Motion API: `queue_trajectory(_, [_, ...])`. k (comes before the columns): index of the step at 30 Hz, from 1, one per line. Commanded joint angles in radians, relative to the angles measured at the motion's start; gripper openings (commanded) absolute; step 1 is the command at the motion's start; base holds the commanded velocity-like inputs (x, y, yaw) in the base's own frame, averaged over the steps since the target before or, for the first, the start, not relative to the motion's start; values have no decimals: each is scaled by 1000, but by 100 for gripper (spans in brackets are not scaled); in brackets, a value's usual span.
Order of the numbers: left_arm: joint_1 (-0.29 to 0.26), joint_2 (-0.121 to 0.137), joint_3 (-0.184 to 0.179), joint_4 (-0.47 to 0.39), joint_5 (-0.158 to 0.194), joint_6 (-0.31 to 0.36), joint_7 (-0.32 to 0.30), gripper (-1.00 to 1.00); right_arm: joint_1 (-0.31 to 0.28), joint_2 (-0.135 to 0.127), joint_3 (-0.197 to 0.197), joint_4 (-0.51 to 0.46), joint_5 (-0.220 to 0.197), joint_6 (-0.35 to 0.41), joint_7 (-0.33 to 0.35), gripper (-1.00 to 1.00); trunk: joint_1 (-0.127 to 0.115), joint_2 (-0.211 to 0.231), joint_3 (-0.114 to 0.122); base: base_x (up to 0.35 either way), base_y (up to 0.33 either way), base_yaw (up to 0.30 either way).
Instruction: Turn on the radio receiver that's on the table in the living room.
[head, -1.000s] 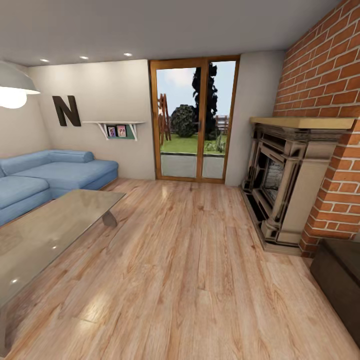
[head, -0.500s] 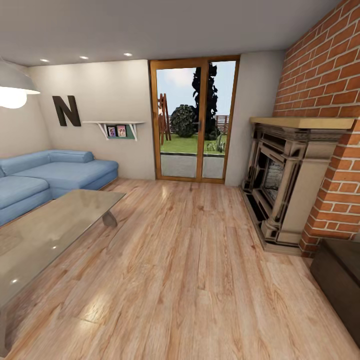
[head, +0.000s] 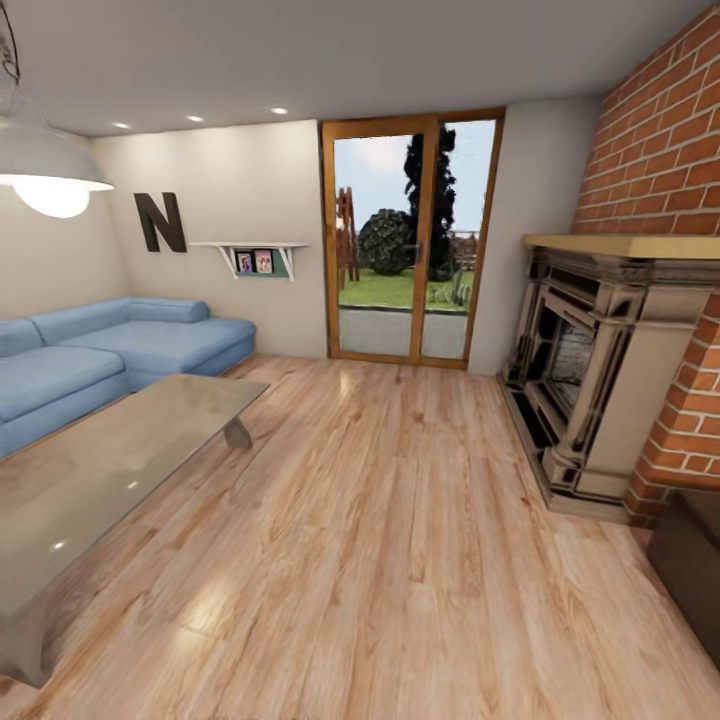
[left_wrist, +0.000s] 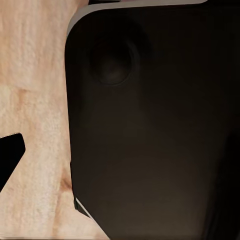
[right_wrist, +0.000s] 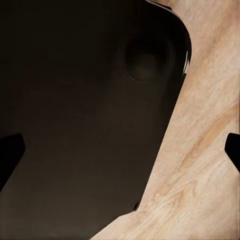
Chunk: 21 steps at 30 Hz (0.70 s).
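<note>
The long low table (head: 110, 470) with its glossy grey-brown top stretches along the left of the head view, and the part I see is bare. The radio receiver is out of view. In the left wrist view my left gripper (left_wrist: 120, 155) hangs over the robot's dark base (left_wrist: 150, 125) and the plank floor (left_wrist: 35, 100); one dark fingertip (left_wrist: 10, 155) shows at the picture's edge. In the right wrist view my right gripper (right_wrist: 120, 150) stands open, its fingertips (right_wrist: 10, 152) far apart with nothing between them.
A blue sectional sofa (head: 120, 345) lies behind the table under the letter N (head: 160, 222). Glass doors (head: 410, 240) are straight ahead and a brick fireplace (head: 600, 380) is on the right. A dark brown box (head: 690, 570) sits at the near right. A lamp (head: 50, 170) hangs at the upper left.
The whole head picture has slid to the right, so the camera has turned left. More of the table and the lamp now shows, less of the dark box.
</note>
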Motion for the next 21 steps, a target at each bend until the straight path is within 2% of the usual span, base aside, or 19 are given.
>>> queue_trajectory(1, [0,0,0,0,0,0,0,100,0,0,0,0,0,0,0,100,0,0,0,0,0,271])
queue_trajectory(21, [0,0,3,0,1,-1,0,100,0,0,1,0,0,-16,0,100,0,0,0,0,0,275])
